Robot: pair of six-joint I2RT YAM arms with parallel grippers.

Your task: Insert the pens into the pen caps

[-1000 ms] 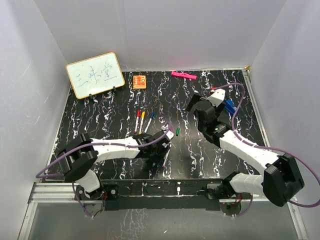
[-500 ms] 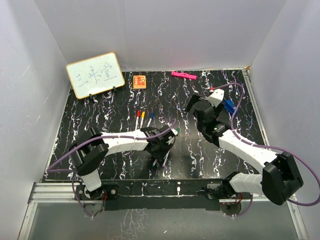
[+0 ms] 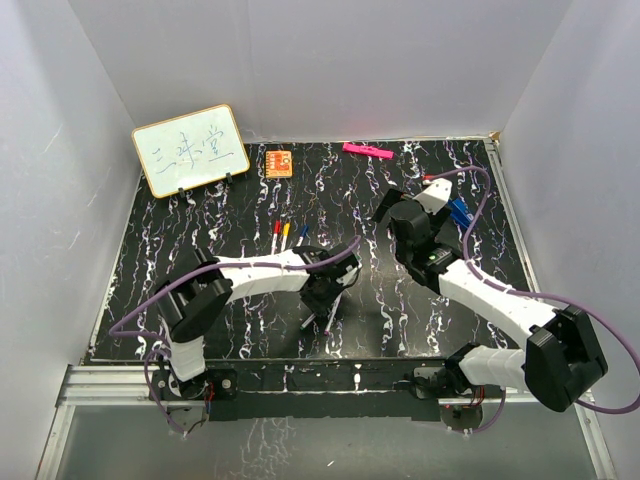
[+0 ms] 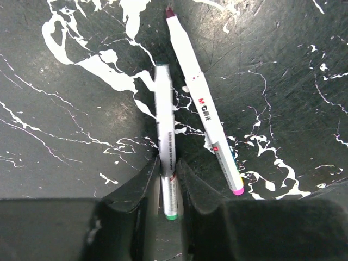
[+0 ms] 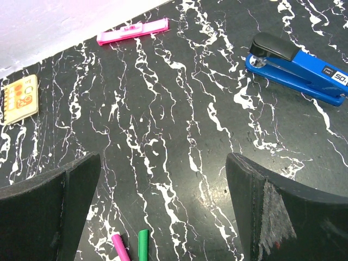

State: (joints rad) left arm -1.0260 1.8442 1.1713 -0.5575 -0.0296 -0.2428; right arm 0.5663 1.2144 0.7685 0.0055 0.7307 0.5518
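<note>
So the left tool (image 4: 169, 169) is pinching the green pen (image 4: 165, 114) near its green end, flat on the worktop (image 4: 65, 109) right beside the purple pen (image 4: 200, 98), while the right tool (image 5: 163, 163) hangs spread wide above a green cap (image 5: 142, 242) and a pink cap (image 5: 118, 247).

A lab test booth: white panel walls (image 3: 350, 70) enclosing a marbled table (image 3: 200, 230).

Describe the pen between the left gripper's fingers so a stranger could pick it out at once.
On the black marbled table, look in front of the left gripper, where two white-barrelled pens lie side by side. It is the green-ended pen, pinched between the fingers; its neighbour, the purple-tipped pen, has a pink near end and lies free.
</note>
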